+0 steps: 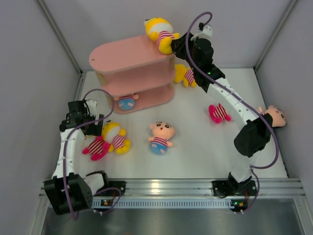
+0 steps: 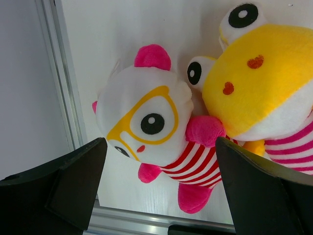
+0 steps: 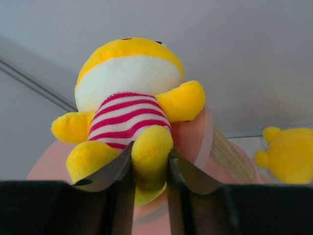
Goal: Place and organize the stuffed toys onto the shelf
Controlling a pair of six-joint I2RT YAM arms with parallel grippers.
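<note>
The right gripper (image 3: pixel 150 152) is pinching one leg of a yellow toy (image 3: pixel 128 93) sitting at the end of the shelf's (image 1: pixel 124 59) top board. The left gripper (image 2: pixel 160 143) is hanging wide open over a pink-limbed toy (image 2: pixel 146 115) lying on the table (image 1: pixel 195 147), touching a second yellow toy (image 2: pixel 264 83).

**Camera layout, three views**

Top external: high, behind the arm bases, looking down over the whole table (image 1: pixel 195 152). Left wrist: close, facing down between its own fingers (image 2: pixel 58 191) onto the pink-limbed toy (image 2: pixel 146 117), also seen lower left overhead. Right wrist: very close, level across the shelf (image 3: pixel 188 139) top at the yellow toy (image 3: pixel 129 93), also seen top centre overhead.
</note>
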